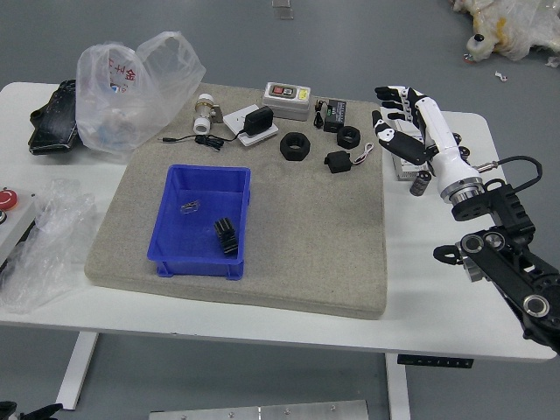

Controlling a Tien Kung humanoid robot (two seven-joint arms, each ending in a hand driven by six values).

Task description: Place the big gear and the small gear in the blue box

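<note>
Head view, left to right: your blue box (203, 220) sits on the grey mat (289, 254) and already holds one black gear (226, 236) at its near right corner (which of the two it is, you cannot tell at this size). Further right, black ring-like parts (297, 146) lie on the mat's far side, outside the box; one may be the other gear. At the tabletop's (455, 289) right side, the right robot hand (404, 118) hovers with fingers spread, holding nothing. By this reckoning, you're roughly halfway.

White table (455, 324) on grey floor (245, 39)
</note>
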